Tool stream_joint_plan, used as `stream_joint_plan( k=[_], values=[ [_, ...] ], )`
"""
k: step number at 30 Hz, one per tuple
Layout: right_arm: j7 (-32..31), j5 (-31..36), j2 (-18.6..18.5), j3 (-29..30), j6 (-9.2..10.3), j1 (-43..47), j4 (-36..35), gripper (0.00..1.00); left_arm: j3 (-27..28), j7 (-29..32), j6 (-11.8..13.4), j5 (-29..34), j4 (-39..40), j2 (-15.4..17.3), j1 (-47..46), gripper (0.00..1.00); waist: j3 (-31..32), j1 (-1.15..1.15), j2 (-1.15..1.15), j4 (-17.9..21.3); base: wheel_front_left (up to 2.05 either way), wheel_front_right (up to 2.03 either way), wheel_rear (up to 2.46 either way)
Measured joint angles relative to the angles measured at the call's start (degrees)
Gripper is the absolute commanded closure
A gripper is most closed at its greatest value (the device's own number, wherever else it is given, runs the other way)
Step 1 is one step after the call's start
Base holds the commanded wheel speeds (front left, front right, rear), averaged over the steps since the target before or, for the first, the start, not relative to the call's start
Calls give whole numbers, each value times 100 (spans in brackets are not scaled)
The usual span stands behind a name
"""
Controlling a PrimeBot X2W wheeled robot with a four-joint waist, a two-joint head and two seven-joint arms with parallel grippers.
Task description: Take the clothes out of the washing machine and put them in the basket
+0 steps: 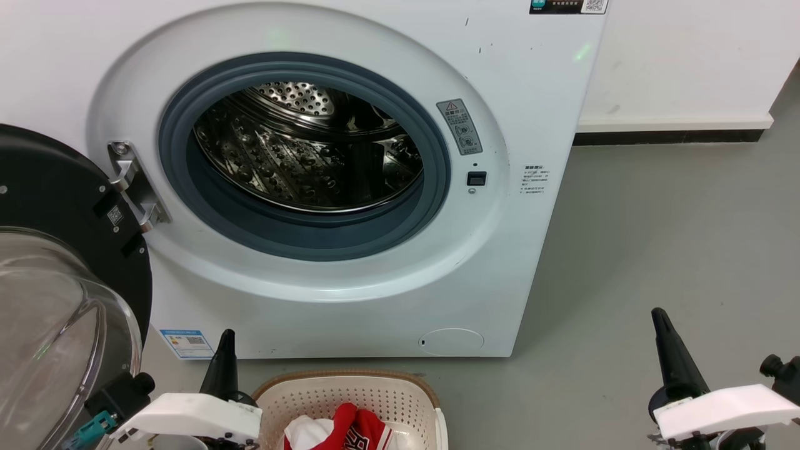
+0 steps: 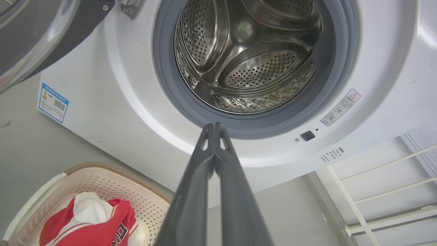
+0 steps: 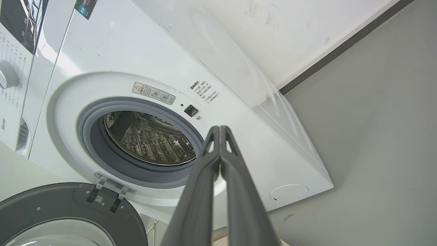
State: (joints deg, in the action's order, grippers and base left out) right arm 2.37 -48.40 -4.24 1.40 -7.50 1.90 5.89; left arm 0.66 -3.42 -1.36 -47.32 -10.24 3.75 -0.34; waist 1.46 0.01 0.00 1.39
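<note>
While the black-framed glass door point(image 1: 62, 262) hangs wide open at my left, the steel drum point(image 1: 306, 150) of the washing machine point(image 1: 500, 94) shows bare metal. Red striped garment point(image 1: 359, 431) and white fabric piece point(image 1: 309, 431) lie bunched in the cream basket point(image 1: 350, 390) (floor, front of machine). My left gripper point(image 2: 214, 127): fingers pressed together, holding nothing. My right gripper point(image 3: 220, 129): likewise closed, empty.
</note>
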Motion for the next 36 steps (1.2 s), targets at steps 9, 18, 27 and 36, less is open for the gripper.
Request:
stream_joint_plan(
  k=[9, 18, 27, 36],
  values=[
    [-99, -683, -10, 26, 0, -93, 119, 100, 90, 138, -79, -656, -55, -16, -91, 100, -18, 0, 0, -15, 0, 0, 0],
    [-191, -1305, -18, 58, 0, -197, 220, 100, 166, 279, -171, -1266, -108, -25, -151, 100, -35, 0, 0, -30, 0, 0, 0],
    [-278, -1852, -21, 94, 1, -312, 324, 100, 235, 404, -241, -1820, -153, -33, -229, 100, -53, 0, 0, -45, 0, 0, 0],
    [-350, -2388, -21, 130, 1, -408, 409, 100, 312, 524, -310, -2331, -203, -45, -279, 100, -71, 0, 0, -60, 0, 0, 0]
  ],
)
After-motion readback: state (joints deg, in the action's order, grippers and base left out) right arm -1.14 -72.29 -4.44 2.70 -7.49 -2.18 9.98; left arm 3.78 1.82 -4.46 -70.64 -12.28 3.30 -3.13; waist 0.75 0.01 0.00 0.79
